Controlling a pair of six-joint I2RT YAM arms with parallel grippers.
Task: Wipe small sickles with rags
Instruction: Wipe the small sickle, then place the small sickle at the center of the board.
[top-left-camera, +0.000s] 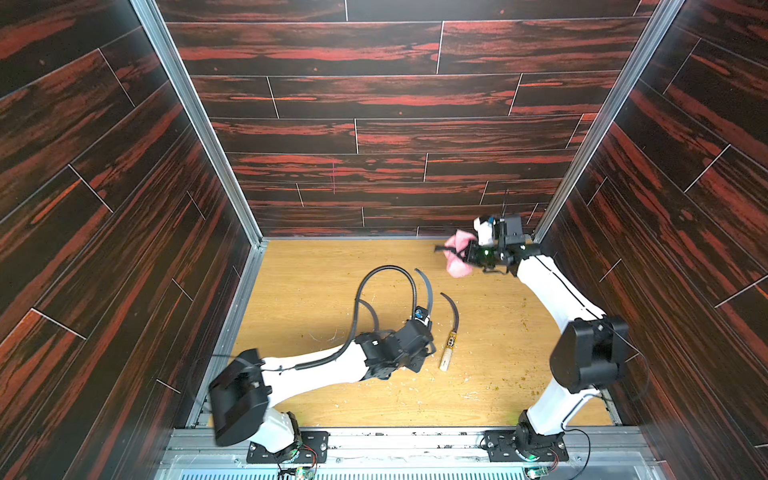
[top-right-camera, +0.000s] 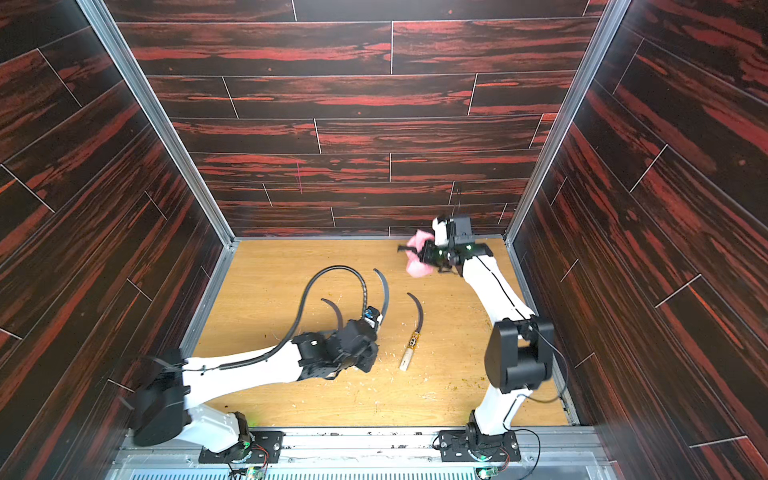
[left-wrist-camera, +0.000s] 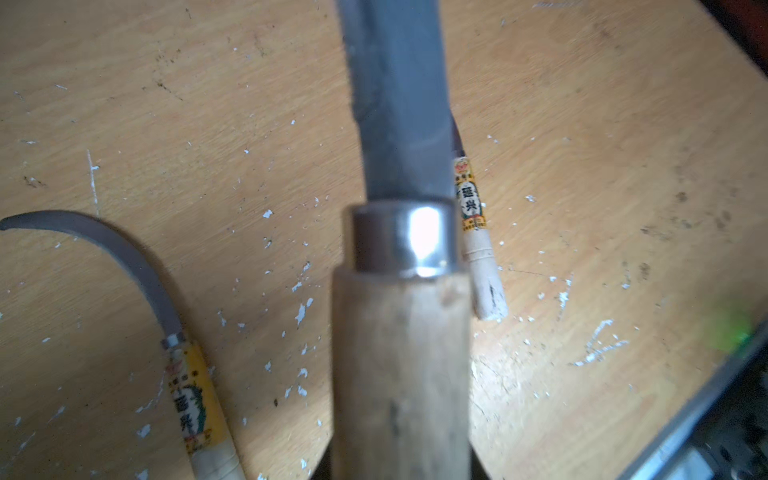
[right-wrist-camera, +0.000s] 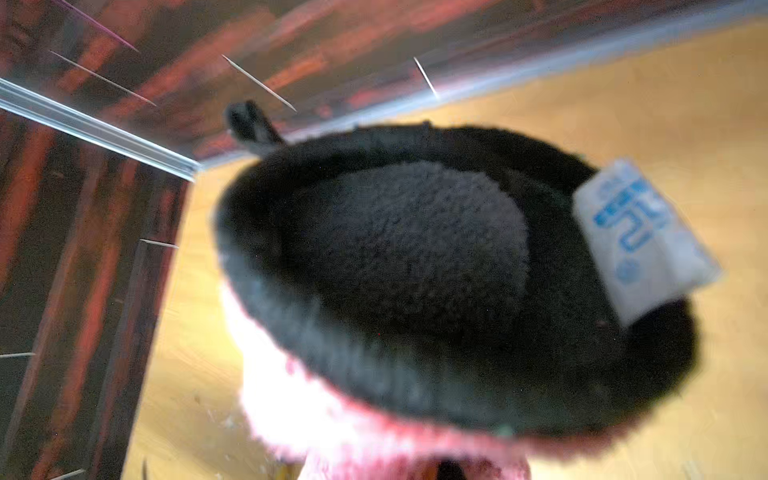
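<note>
My left gripper is shut on the pale wooden handle of one small sickle; its dark blade curves toward the back wall. A second sickle with a yellow-black label lies just right of it on the wooden table. The third sickle's blade shows left of my wrist, and its labelled handle shows in the left wrist view. Near the far right corner, my right gripper is shut on the bunched pink rag, held above the table. Its dark side fills the right wrist view.
A black corrugated cable loops above the left arm, over the table's middle. Pale chips and dark specks litter the tabletop. Dark red-streaked walls close in three sides, and a metal rail runs along the front.
</note>
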